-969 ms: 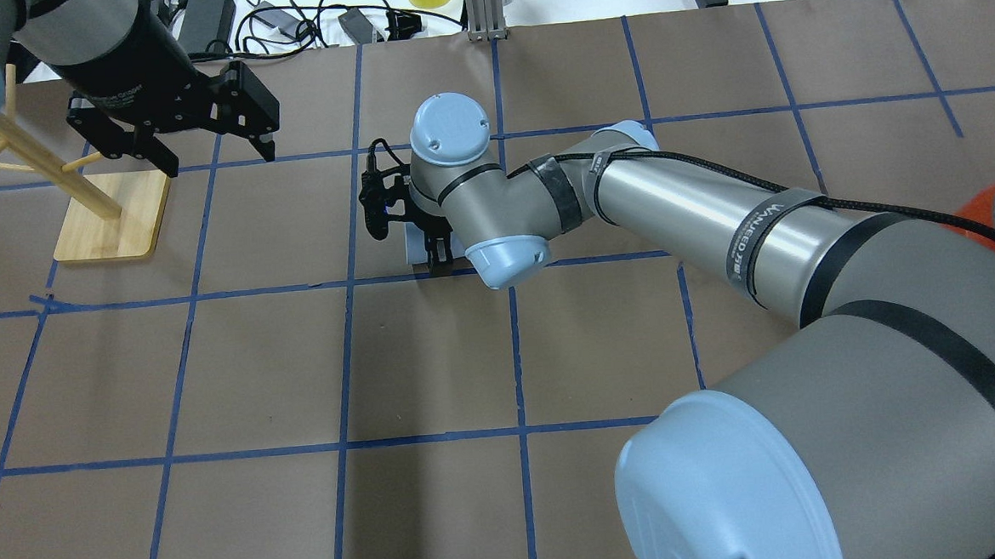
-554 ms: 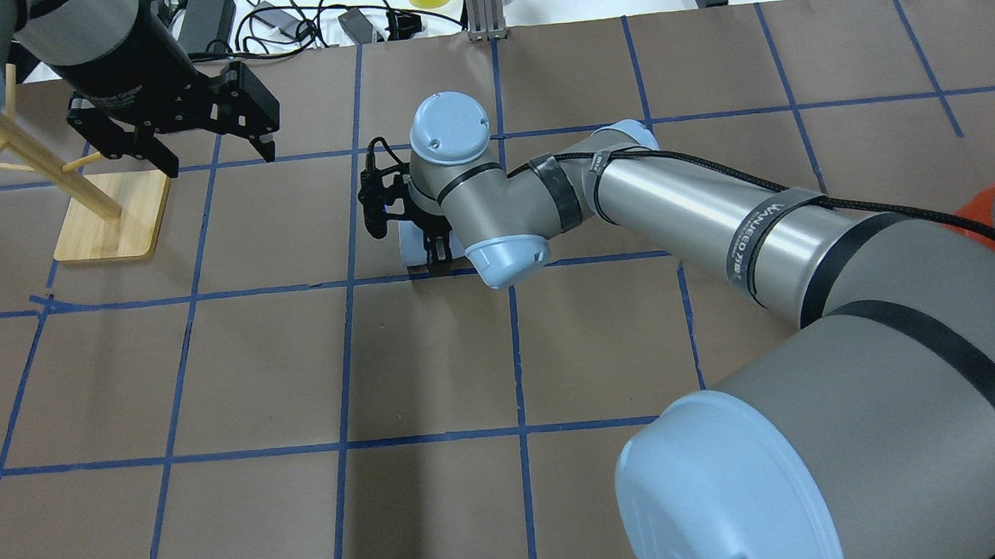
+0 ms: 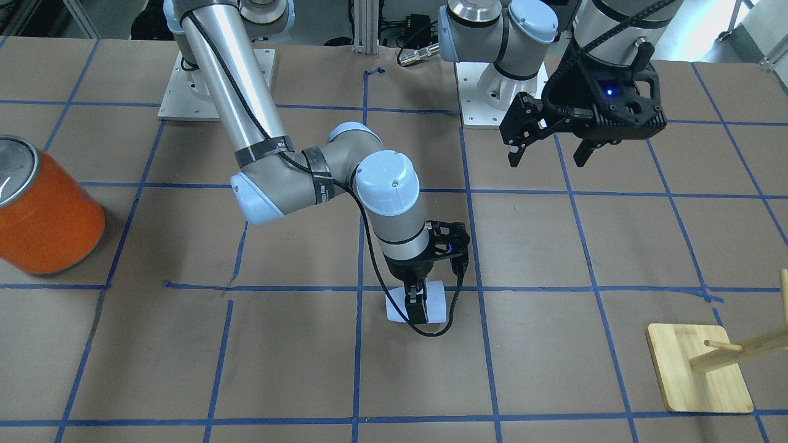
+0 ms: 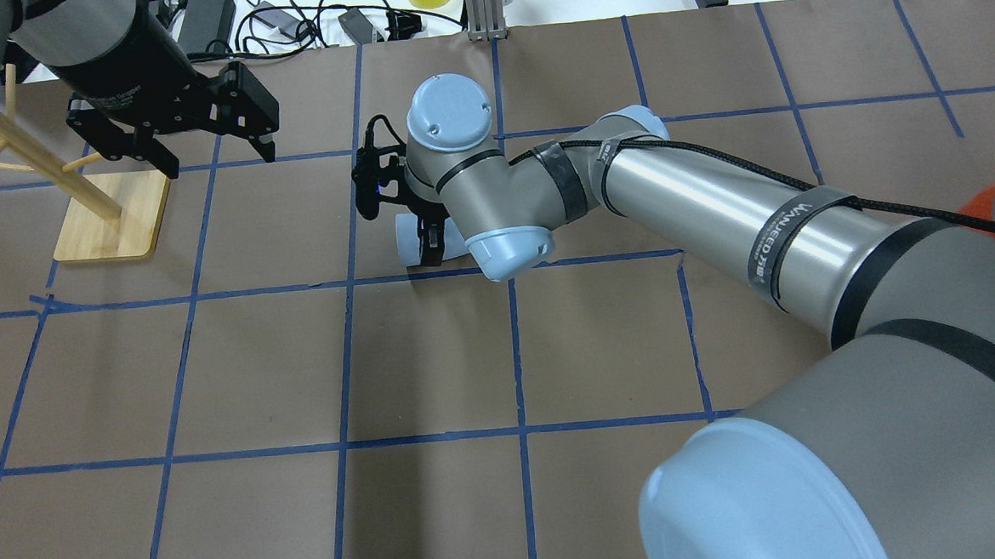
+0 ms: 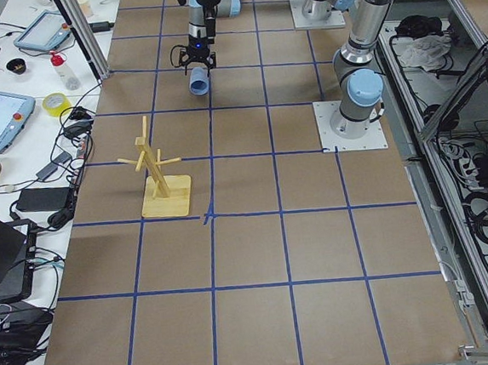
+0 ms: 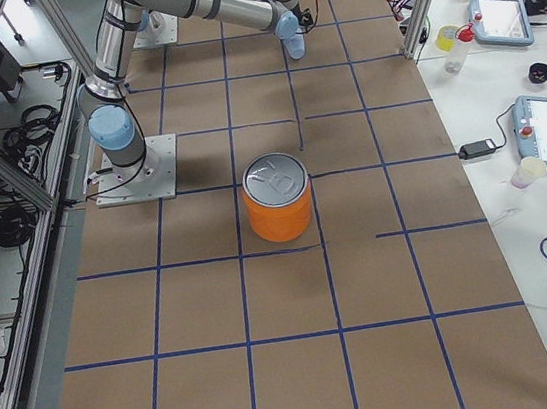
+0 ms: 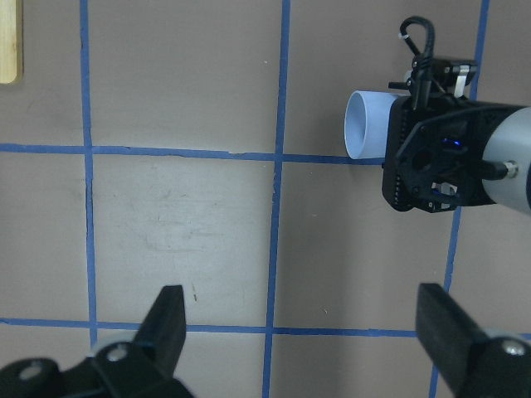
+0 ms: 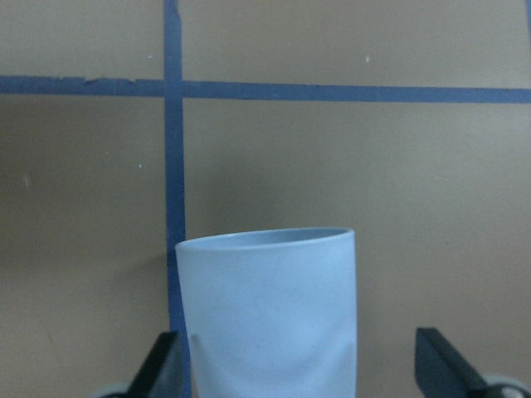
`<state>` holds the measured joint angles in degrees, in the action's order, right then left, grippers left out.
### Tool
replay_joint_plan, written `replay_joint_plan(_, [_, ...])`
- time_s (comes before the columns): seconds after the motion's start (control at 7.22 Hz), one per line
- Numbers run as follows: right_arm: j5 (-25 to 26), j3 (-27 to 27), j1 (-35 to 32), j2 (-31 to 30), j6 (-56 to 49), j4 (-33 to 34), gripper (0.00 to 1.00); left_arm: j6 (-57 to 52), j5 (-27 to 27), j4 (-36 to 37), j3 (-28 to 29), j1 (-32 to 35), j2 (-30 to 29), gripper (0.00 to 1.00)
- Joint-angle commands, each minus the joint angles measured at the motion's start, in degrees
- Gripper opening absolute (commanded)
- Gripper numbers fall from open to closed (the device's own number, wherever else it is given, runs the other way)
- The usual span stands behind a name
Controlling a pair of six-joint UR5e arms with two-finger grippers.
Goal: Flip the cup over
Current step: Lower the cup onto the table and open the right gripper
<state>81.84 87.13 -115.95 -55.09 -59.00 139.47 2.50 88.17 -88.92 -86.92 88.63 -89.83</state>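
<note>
The pale blue-white cup (image 3: 395, 306) lies on its side near the table's middle, its open end toward the robot's left. It also shows in the overhead view (image 4: 408, 237), the left wrist view (image 7: 365, 124) and the right wrist view (image 8: 270, 315). My right gripper (image 3: 418, 306) points down over it with one finger on each side of its body, open and not gripping the cup (image 4: 429, 239). The cup rests on the table. My left gripper (image 4: 220, 162) hangs open and empty, well above the table to the cup's left (image 3: 546, 161).
A large orange can (image 3: 46, 215) with a silver top stands at the robot's far right. A wooden peg rack on a bamboo base (image 3: 699, 369) stands at the far left, near the left gripper (image 4: 111, 214). Cables and adapters (image 4: 279, 18) lie beyond the table's far edge.
The right wrist and forearm have risen a little, and more of the cup's left end shows beside the finger. The left arm has not moved.
</note>
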Motion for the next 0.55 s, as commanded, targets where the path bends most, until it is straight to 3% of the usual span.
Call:
replay_joint_plan(0.0, [4.35,2.59,0.98,-6.05,6.08,-2.51,1.00,-1.69,-0.37,-0.20,-0.26,-0.74,0.00,1.00])
replay_joint_plan(0.42, [9.73,6.64,6.24,-13.62,34.92,-13.65,1.00,-9.58,-6.84,0.41,-2.63,-7.31,-0.52,1.00])
